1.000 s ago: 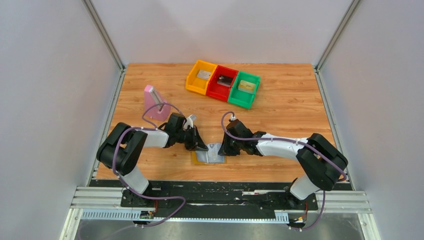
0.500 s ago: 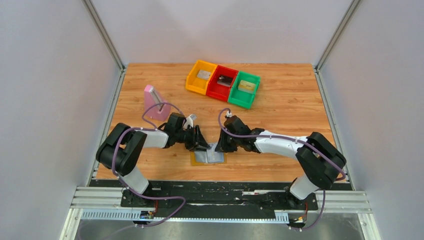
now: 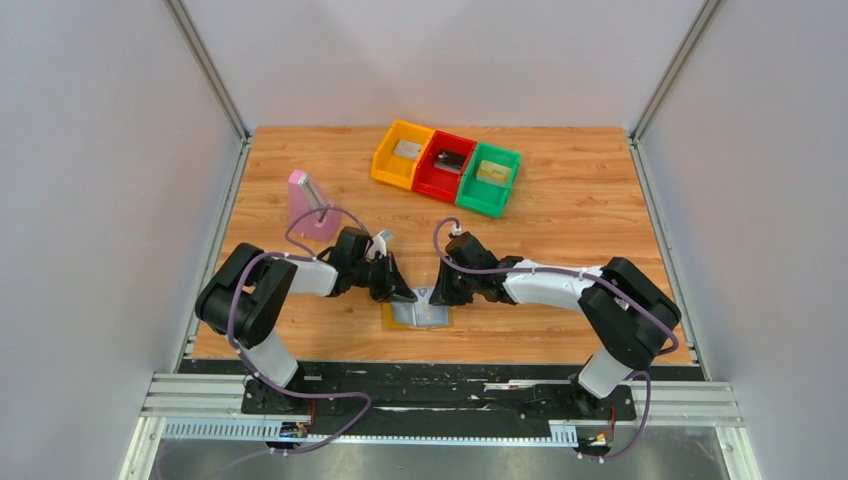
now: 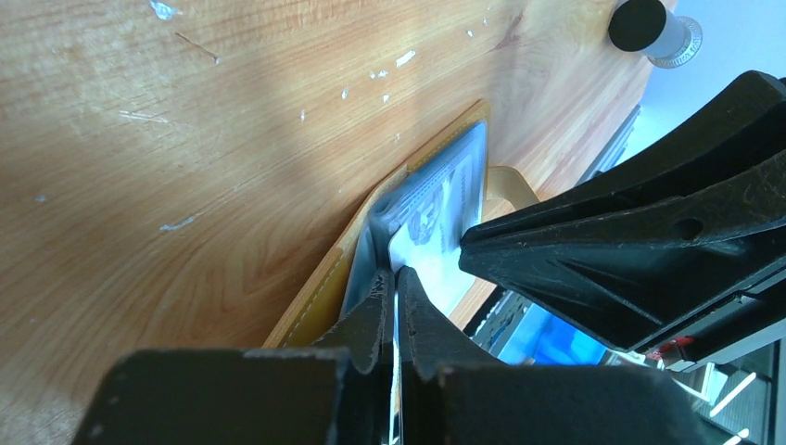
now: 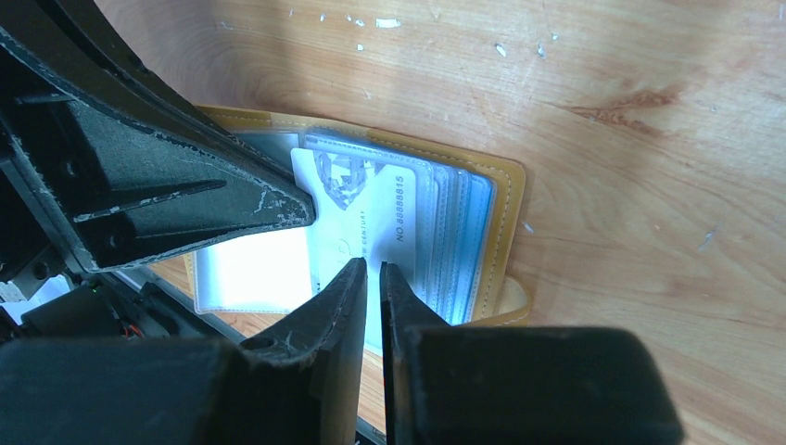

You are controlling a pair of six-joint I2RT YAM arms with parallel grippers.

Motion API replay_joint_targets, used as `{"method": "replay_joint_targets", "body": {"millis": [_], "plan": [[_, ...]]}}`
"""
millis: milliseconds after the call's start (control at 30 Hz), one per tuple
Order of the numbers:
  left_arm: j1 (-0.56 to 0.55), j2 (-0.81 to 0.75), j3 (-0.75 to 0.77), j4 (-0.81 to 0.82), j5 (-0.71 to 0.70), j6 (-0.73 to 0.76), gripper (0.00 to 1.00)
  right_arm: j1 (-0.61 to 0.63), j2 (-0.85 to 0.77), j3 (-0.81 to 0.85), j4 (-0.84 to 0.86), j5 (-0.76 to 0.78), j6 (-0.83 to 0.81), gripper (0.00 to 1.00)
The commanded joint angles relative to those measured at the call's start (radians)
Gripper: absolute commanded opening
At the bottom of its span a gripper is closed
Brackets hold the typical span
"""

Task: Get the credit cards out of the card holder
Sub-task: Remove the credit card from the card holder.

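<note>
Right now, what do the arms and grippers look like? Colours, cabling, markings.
Both match: black joint housings and a white forearm link on the left arm and right arm. A lilac cable loops loosely along each. The left gripper and right gripper are matte black, each with two tapering wedge fingers, edges scuffed pale. No readable markings.

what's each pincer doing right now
Left pincer: shut at the card holder; whether it grips anything cannot be told.
Right pincer: almost shut over the white card; grip cannot be told.
</note>
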Motion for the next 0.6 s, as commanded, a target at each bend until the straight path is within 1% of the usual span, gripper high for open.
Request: {"method": "replay_joint_targets", "body": {"millis": [0, 133, 567], "plan": [[-0.006, -0.001, 0.025, -0.078, -0.059, 0.072, 0.0, -0.015, 0.005, -0.051, 0.0, 0.046, 0.013, 0.13], [0.003, -0.011, 0.037, -0.131, -0.087, 0.096, 0.0, -0.024, -0.005, -0.073, 0.005, 0.047, 0.015, 0.13], [0.04, -0.034, 0.038, -0.154, -0.065, 0.113, 0.0, -0.025, -0.03, -0.096, 0.012, 0.049, 0.015, 0.13]]}}
